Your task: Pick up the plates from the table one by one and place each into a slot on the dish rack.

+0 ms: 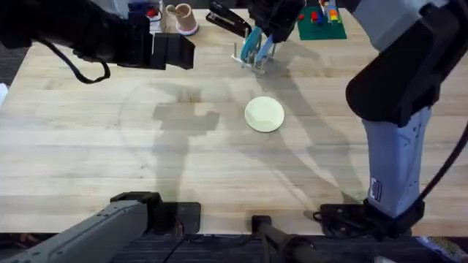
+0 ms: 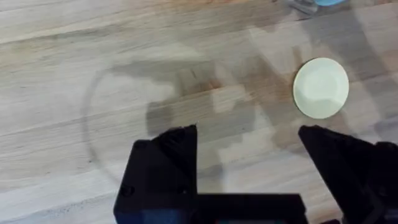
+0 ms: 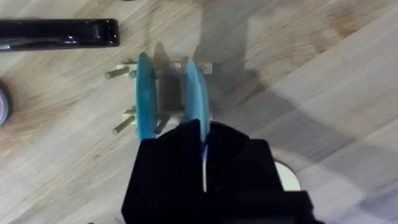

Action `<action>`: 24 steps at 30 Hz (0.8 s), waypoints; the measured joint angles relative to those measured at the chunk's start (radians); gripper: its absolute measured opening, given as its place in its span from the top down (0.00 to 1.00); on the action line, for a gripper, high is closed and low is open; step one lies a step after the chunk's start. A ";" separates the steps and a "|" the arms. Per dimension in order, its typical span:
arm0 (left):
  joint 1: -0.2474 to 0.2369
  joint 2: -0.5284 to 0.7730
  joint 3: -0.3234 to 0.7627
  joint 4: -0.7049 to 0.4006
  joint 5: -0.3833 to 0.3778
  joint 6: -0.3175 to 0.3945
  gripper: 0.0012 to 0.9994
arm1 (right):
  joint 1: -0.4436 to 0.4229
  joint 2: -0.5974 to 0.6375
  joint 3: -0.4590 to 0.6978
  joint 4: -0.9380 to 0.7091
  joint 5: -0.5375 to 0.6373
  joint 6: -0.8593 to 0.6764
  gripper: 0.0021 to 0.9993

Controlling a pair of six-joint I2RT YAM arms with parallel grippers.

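Two plates (image 3: 147,93) upright in dish rack (image 1: 252,60); third plate (image 1: 264,115) flat on table (image 1: 88,139), in front.

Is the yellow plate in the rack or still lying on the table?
Lying flat on the table. The cream-yellow plate sits apart from the dish rack, which holds two blue plates upright.

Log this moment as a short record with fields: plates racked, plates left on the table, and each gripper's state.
plates in rack: two blue plates standing on edge in the dish rack
plates on table: one cream-yellow plate, lying flat
left gripper: open, empty, above the table
right gripper: shut on the light blue plate, at the rack
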 joint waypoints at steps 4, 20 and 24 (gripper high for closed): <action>0.000 0.000 0.000 0.000 0.000 0.000 0.01 | 0.000 0.000 0.000 0.000 0.000 0.000 0.97; 0.000 0.000 0.000 0.000 0.000 0.000 0.01 | 0.000 0.000 0.000 0.000 0.000 0.000 0.94; 0.000 0.000 0.000 0.000 0.000 0.000 0.00 | 0.000 0.000 0.000 0.001 0.000 0.000 0.87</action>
